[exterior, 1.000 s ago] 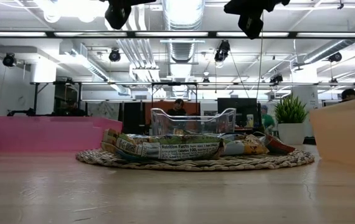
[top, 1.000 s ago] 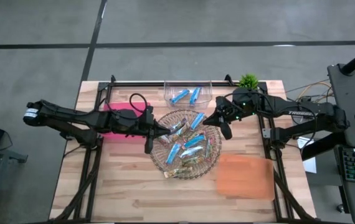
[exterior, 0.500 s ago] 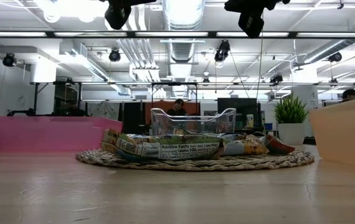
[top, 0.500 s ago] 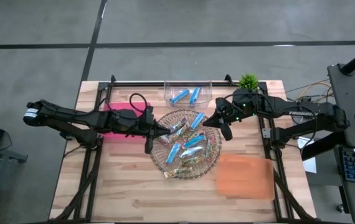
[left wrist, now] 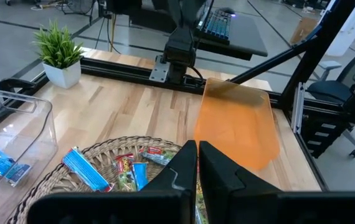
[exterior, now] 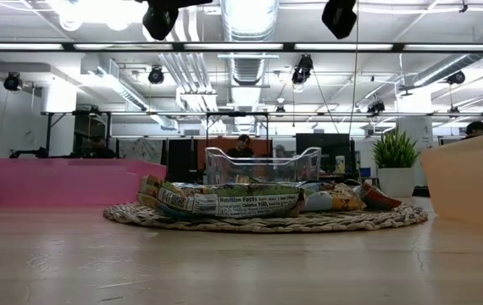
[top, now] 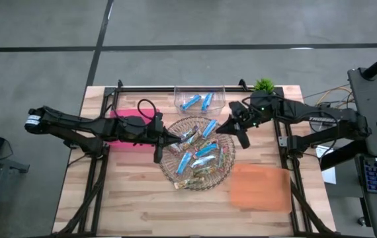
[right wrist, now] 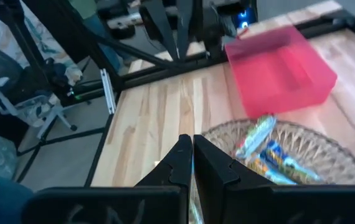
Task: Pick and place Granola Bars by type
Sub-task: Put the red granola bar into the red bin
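Note:
Many granola bars (top: 198, 157) in blue, silvery and brownish wrappers lie heaped on a round wicker tray (top: 175, 173) at the table's middle; the low view shows the granola bars (exterior: 250, 202) from the side. Two blue bars (top: 198, 102) lie in a clear bin (top: 178, 99) at the far edge. My left gripper (top: 168, 140) hangs shut above the tray's left rim, holding nothing; its fingers (left wrist: 197, 163) show closed. My right gripper (top: 223, 127) hangs shut above the tray's far right rim, also with nothing in it, its fingers (right wrist: 192, 157) together.
A pink bin (top: 127, 129) stands left of the tray under my left arm, an orange bin (top: 261, 187) at the near right. A small potted plant (top: 264, 86) sits at the far right corner. The black frame rails (top: 288, 149) run along both sides.
My right gripper has risen a little above the tray's far right rim, still shut. My left gripper has stayed where it was.

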You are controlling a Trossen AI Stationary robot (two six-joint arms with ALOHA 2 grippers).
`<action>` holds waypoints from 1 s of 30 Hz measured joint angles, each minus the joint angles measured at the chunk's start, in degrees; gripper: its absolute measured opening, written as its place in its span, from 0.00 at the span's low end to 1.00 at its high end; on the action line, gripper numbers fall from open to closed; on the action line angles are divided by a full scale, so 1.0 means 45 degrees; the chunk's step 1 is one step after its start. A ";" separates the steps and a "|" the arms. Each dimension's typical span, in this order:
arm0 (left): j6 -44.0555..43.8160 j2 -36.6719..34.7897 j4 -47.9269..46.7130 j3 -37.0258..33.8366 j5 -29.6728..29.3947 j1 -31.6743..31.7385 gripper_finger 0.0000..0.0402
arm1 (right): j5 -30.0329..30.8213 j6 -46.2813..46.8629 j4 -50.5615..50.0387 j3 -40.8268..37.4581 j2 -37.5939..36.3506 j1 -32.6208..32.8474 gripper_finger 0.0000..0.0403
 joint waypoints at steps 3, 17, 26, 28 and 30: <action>0.0000 0.0000 0.0000 0.0002 0.0000 -0.0005 0.00 | -0.0014 -0.0314 -0.0004 0.0224 -0.0005 0.0000 0.02; -0.0222 0.0000 0.0000 0.0000 0.0000 -0.0005 0.00 | -0.0024 -0.0638 -0.0004 0.0157 -0.0005 0.0000 0.02; -0.0237 0.0000 0.0000 0.0000 0.0000 -0.0005 0.00 | -0.0015 -0.0638 -0.0004 0.0152 -0.0005 0.0000 0.02; -0.0236 0.0000 0.0000 0.0000 0.0000 -0.0005 0.00 | -0.0007 -0.0633 -0.0004 0.0152 -0.0005 0.0000 0.02; -0.0237 0.0000 0.0000 0.0000 0.0000 -0.0005 0.00 | 0.0002 -0.0636 -0.0004 0.0150 -0.0005 0.0000 0.02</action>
